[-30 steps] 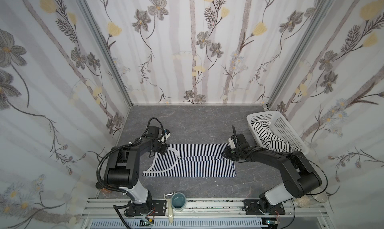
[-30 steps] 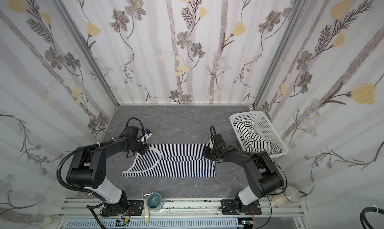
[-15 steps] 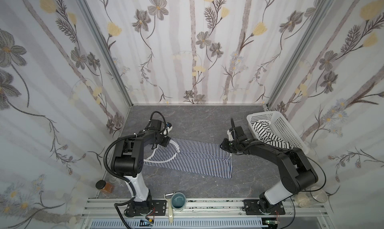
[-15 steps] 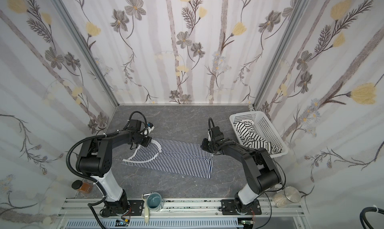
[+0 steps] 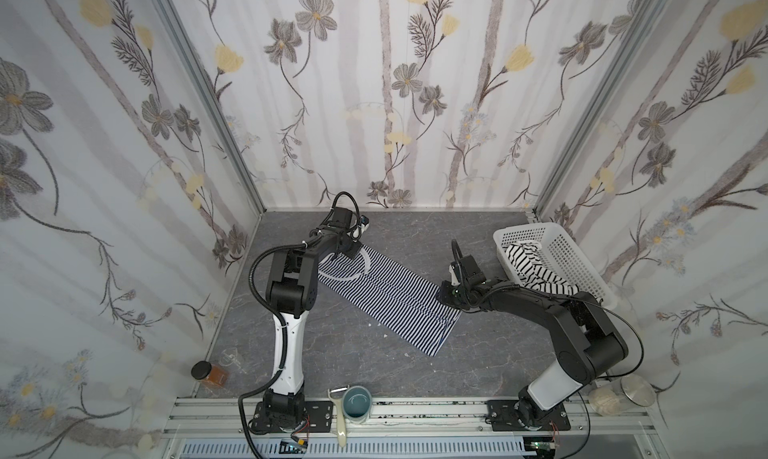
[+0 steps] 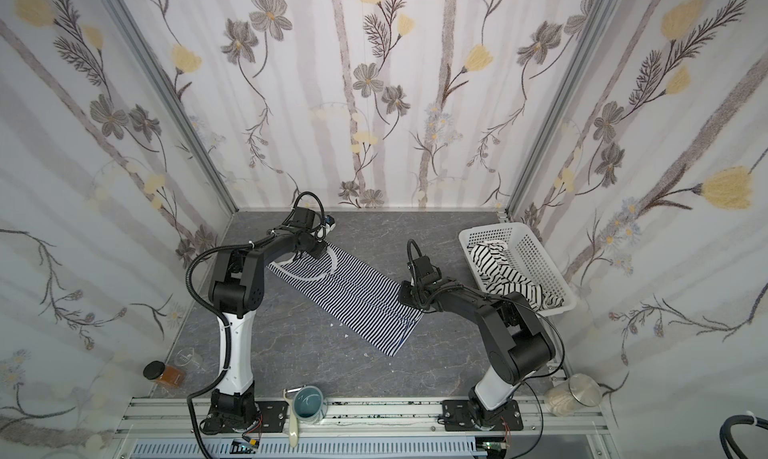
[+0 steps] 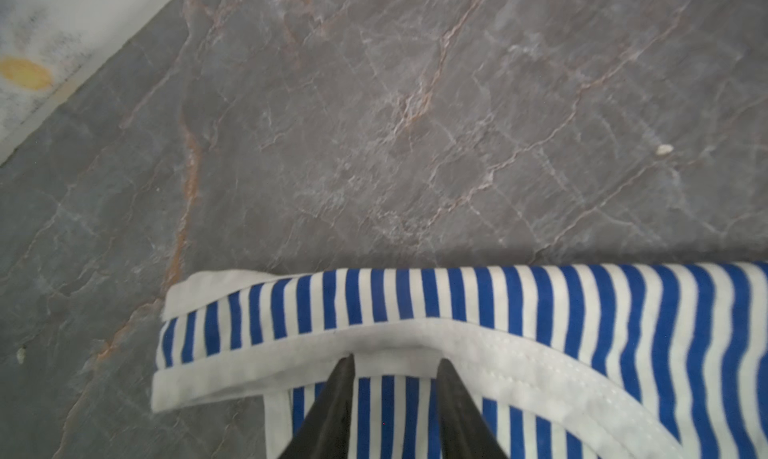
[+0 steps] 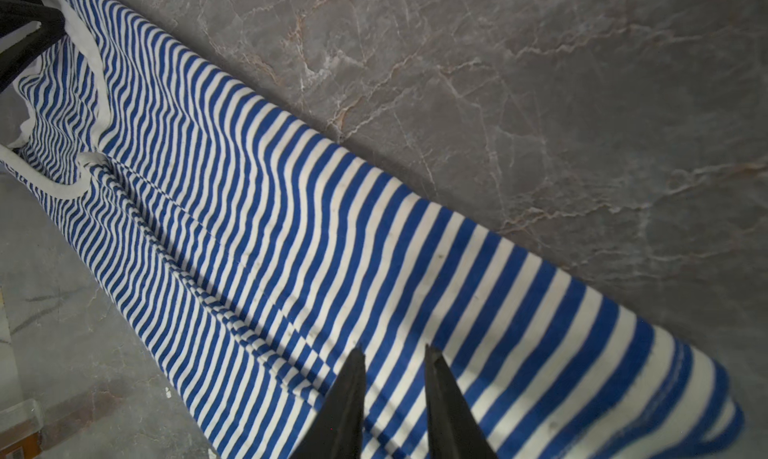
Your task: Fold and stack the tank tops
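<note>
Left arm [image 5: 291, 286] stretched far back, left gripper [image 7: 395, 359] slightly parted; right arm [image 5: 540, 307] low, right gripper [image 8: 395, 351] narrowly parted.

The navy-striped tank top [image 6: 357, 301] lies flat and slantwise on the grey table [image 6: 374, 232] — straps toward the back left, hem toward the front right. The left gripper [image 6: 316, 251] sits at the strap end, the right gripper [image 6: 409, 298] at the hem corner nearer the white basket [image 6: 540, 249]. In that basket the black-striped tank top [image 6: 496, 270] lies crumpled. A mug [image 6: 308, 403] stands at the front rail.
</note>
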`<control>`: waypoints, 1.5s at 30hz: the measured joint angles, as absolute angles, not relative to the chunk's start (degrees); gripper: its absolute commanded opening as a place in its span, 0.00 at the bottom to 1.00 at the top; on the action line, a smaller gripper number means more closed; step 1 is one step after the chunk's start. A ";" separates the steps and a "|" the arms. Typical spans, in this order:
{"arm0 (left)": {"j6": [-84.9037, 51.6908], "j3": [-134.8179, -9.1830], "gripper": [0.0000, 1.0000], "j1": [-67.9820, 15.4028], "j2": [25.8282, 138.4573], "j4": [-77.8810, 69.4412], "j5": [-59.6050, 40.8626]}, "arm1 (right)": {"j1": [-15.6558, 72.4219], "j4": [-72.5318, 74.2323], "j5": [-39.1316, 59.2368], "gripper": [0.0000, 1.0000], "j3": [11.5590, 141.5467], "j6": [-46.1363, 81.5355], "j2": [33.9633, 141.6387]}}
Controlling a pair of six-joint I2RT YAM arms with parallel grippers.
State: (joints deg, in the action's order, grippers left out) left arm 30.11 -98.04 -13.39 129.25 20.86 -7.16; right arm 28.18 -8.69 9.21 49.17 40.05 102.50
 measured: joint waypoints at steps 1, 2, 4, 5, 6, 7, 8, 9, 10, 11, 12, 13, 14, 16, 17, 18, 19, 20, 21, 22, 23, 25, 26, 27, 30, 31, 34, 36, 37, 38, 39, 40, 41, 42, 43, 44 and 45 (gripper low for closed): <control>30.11 -98.02 0.43 -13.63 128.62 21.56 -7.18 | 28.34 -8.97 8.84 0.28 49.17 40.05 102.32; 30.09 -97.56 0.44 -13.80 127.61 22.20 -7.31 | 28.38 -9.17 8.60 0.29 49.17 40.05 102.19; 29.93 -95.33 0.45 -13.76 124.44 23.03 -7.49 | 28.38 -9.32 8.60 0.29 49.17 40.03 102.13; 29.76 -94.19 0.45 -13.65 122.87 23.40 -7.35 | 28.38 -9.43 8.60 0.29 49.19 40.03 102.15; 29.43 -92.07 0.46 -13.61 120.09 23.73 -7.66 | 28.40 -9.67 8.60 0.29 49.39 40.01 102.32; 28.95 -90.30 0.46 -13.54 118.26 23.79 -7.88 | 28.42 -9.87 8.58 0.29 49.84 40.01 102.74; 28.25 -88.49 0.46 -13.58 116.16 23.81 -8.10 | 28.45 -9.96 8.49 0.29 50.46 39.88 103.48; 28.21 -86.06 0.46 -13.76 113.86 24.01 -8.58 | 28.45 -9.91 8.38 0.29 50.98 39.70 104.09; 27.90 -83.48 0.46 -14.04 111.85 23.81 -9.10 | 28.45 -10.00 8.38 0.29 51.62 39.38 104.84; 27.59 -81.34 0.46 -14.31 110.34 23.92 -9.32 | 28.45 -10.02 8.32 0.29 52.18 39.33 105.43; 26.98 -78.74 0.46 -14.57 108.71 24.03 -9.72 | 28.42 -9.98 8.19 0.29 52.75 38.96 106.00; 26.81 -76.09 0.46 -14.79 107.15 24.21 -10.13 | 28.42 -10.02 8.16 0.29 53.52 38.74 106.74; 26.72 -73.34 0.46 -14.98 105.65 24.36 -10.72 | 28.42 -10.07 8.14 0.29 54.08 38.65 107.20; 26.04 -69.21 0.46 -15.05 103.61 24.86 -11.53 | 28.42 -10.00 8.19 0.29 55.59 38.41 108.22; 25.52 -67.53 0.46 -15.03 102.94 24.80 -11.68 | 28.42 -10.02 8.19 0.29 56.16 38.22 108.75; 25.39 -65.89 0.46 -14.98 102.30 24.75 -11.88 | 28.42 -10.00 8.19 0.29 56.69 37.82 109.19; 25.19 -64.36 0.46 -14.94 101.86 24.62 -12.03 | 28.42 -10.02 8.19 0.29 57.14 37.78 109.65; 25.02 -63.07 0.46 -14.94 101.60 24.60 -12.14 | 28.42 -10.04 8.19 0.29 57.52 37.36 110.08; 24.80 -62.17 0.46 -14.96 101.51 24.60 -12.27 | 28.40 -10.04 8.16 0.29 57.76 37.19 110.39; 24.36 -61.32 0.46 -14.96 101.51 24.51 -12.32 | 28.38 -10.07 8.16 0.29 57.89 37.01 110.67; 24.01 -60.71 0.46 -14.96 101.51 24.43 -12.51 | 28.36 -10.09 8.19 0.29 57.98 36.97 111.00; 24.01 -60.10 0.46 -14.96 101.51 24.18 -12.67 | 28.32 -10.17 8.14 0.29 57.95 36.77 111.44; 24.01 -60.03 0.46 -14.96 101.58 24.01 -12.67 | 28.32 -10.22 8.14 0.29 57.82 36.75 111.55; 24.01 -60.01 0.46 -14.96 101.84 23.70 -12.60 | 28.32 -10.04 8.08 0.29 57.36 36.73 111.57; 24.21 -60.42 0.47 -15.00 103.22 22.83 -12.05 | 28.34 -8.10 7.92 0.29 55.13 36.58 110.91; 24.34 -60.86 0.47 -15.00 103.77 22.55 -11.84 | 28.34 -6.94 7.94 0.29 53.93 36.58 110.34; 25.47 -63.07 0.47 -15.00 105.75 21.67 -11.11 | 28.60 -4.45 7.92 0.29 51.03 37.04 108.68; 25.76 -65.08 0.47 -15.00 107.37 21.32 -10.66 | 28.93 -3.31 7.92 0.29 49.15 37.52 107.53; 26.00 -66.19 0.47 -15.00 108.25 21.32 -10.48 | 29.17 -2.59 7.94 0.29 48.10 37.76 106.85; 26.39 -67.94 0.47 -15.00 109.47 21.37 -10.28 | 29.45 -1.93 7.94 0.29 46.92 38.20 106.00; 26.70 -69.17 0.47 -15.03 110.48 21.32 -10.17 | 29.76 -1.58 7.92 0.29 46.09 38.70 105.32; 26.89 -71.18 0.47 -15.09 111.87 21.61 -9.96 | 30.06 -1.41 7.92 0.29 45.28 38.98 104.73; 27.03 -72.97 0.47 -15.25 113.08 21.71 -9.74 | 30.52 -1.26 7.92 0.29 44.45 39.53 103.92; 27.20 -75.16 0.47 -15.38 114.54 21.98 -9.39 | 31.07 -0.10 7.68 0.29 42.98 40.05 103.13; 27.31 -77.30 0.48 -15.55 116.01 21.74 -9.06 | 31.51 0.47 7.51 0.29 42.04 40.32 102.54; 27.42 -79.44 0.48 -15.70 117.49 21.91 -8.93 | 32.01 1.04 7.51 0.29 41.15 40.53 101.95; 27.44 -80.82 0.48 -15.81 118.45 22.00 -8.88 | 32.40 1.45 7.46 0.29 40.58 40.93 101.60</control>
State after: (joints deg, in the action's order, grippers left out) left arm 27.44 -80.82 -15.81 118.45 22.00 -8.88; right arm 32.40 1.45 7.46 40.58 40.93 101.60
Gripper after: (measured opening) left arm 0.474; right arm 0.290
